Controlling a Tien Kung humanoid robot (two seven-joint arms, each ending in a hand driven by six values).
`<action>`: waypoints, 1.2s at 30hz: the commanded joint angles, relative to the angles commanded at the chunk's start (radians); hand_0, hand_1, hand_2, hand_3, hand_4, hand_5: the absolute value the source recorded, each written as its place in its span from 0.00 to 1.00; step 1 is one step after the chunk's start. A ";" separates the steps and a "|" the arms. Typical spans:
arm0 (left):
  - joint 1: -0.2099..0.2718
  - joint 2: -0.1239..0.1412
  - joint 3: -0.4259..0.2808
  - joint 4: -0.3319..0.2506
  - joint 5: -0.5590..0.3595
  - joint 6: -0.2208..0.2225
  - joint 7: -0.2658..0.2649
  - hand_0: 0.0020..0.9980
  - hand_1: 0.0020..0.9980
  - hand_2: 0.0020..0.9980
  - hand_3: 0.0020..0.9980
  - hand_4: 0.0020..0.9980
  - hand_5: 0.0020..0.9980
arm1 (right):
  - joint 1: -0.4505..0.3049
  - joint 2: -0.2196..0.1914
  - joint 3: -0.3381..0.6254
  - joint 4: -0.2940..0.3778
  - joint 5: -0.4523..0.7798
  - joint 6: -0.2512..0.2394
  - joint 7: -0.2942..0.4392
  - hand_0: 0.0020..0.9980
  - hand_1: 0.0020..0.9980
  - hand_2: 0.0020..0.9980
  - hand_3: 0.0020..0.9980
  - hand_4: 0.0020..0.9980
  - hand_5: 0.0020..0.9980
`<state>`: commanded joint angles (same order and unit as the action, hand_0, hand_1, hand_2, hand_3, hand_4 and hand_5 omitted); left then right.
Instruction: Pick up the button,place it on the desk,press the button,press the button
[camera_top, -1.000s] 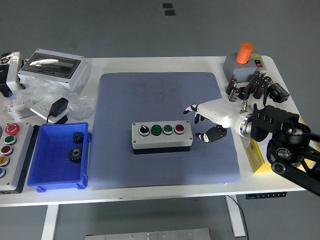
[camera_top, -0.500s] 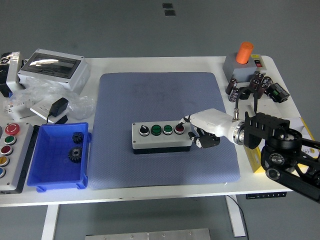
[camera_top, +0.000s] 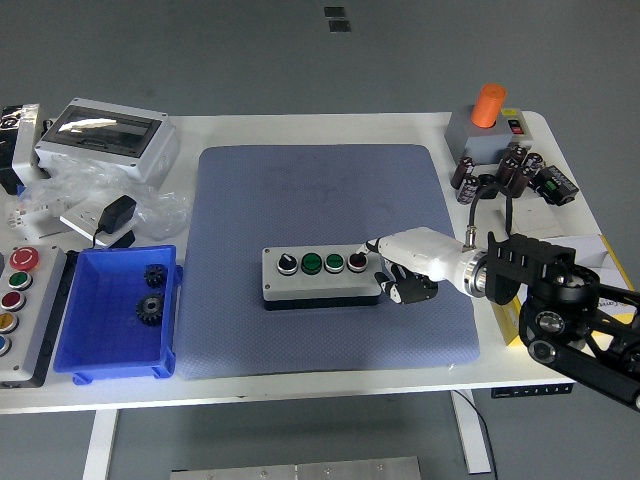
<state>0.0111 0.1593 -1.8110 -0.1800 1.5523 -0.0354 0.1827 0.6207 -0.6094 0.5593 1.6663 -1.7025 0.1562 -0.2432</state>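
At the button box's (camera_top: 322, 276) right end, robot hand (camera_top: 408, 268), fingertips in view.

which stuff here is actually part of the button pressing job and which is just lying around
In the job:
- button box on the blue mat
- its red button
- right hand, at the box's right end

Lying about:
- blue bin with two gears
- grey enclosure
- orange-handled switch box
- capacitors
- control panel
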 joint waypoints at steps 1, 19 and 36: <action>0.000 0.000 0.000 0.000 0.000 0.000 0.000 0.63 0.62 0.56 0.71 0.79 0.21 | -0.004 -0.001 0.019 0.005 0.020 -0.021 0.021 0.17 0.19 0.21 0.79 0.23 0.00; 0.002 -0.009 0.004 0.000 0.002 0.002 0.009 0.63 0.62 0.56 0.71 0.79 0.22 | -0.262 0.223 0.317 -0.171 0.362 -0.452 0.350 0.44 0.57 0.61 0.71 0.61 0.23; -0.014 0.015 -0.012 0.000 0.046 -0.011 -0.005 0.63 0.62 0.56 0.71 0.79 0.22 | -0.475 0.264 0.603 -0.178 0.512 -0.487 0.439 0.74 0.74 0.78 0.73 0.63 0.31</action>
<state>-0.0026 0.1743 -1.8231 -0.1800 1.5982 -0.0462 0.1781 0.1462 -0.3454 1.1622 1.4882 -1.1905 -0.3309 0.1958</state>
